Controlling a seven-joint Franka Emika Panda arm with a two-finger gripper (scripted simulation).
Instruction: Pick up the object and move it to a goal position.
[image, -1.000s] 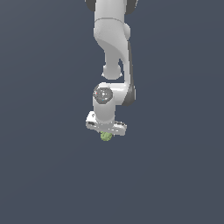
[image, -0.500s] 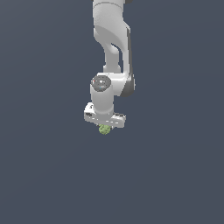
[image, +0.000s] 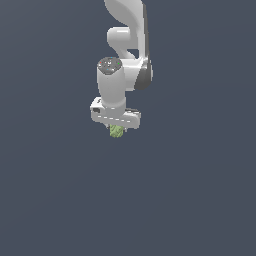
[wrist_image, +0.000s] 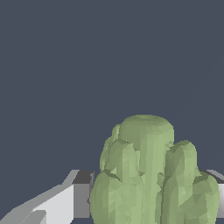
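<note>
The object, a lumpy yellow-green blob, hangs in the grasp of the jaws of the gripper with nothing visibly under it; no table edge or corner shows to place it by, only flat grey. In the wrist view the object bulges well past the fingers, so I judge the hold shallow on a bumpy surface, and a jerk toward the goal could let it slip or twist out. No brand, label or writing is readable.
</note>
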